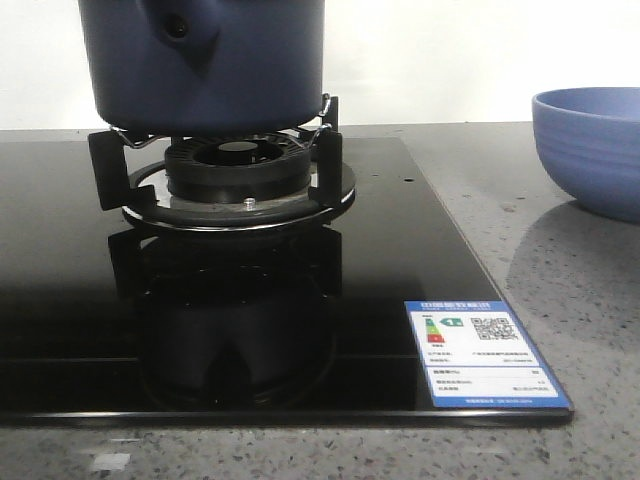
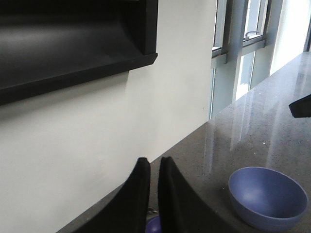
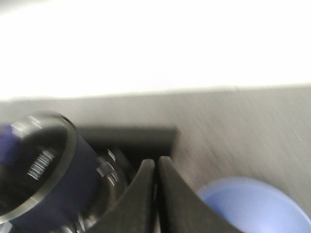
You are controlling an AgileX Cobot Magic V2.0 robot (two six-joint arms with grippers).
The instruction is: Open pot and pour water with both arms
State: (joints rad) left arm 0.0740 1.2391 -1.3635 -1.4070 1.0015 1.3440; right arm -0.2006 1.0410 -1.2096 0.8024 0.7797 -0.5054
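Left pincer [image 2: 153, 194]: my fingers slightly apart, holding nothing.
Right pincer [image 3: 155, 194]: pressed together.
Pot [image 1: 200, 60]: sits on burner [image 1: 235, 170], far left.
Bowl [image 1: 592, 145]: on worktop [image 1: 560, 260], right.

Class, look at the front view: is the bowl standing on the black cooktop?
No: the bowl stands on the grey counter, right of the cooktop.

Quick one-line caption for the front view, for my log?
Dark blue pot on the burner stand of a black cooktop, light-blue bowl on the counter at right.
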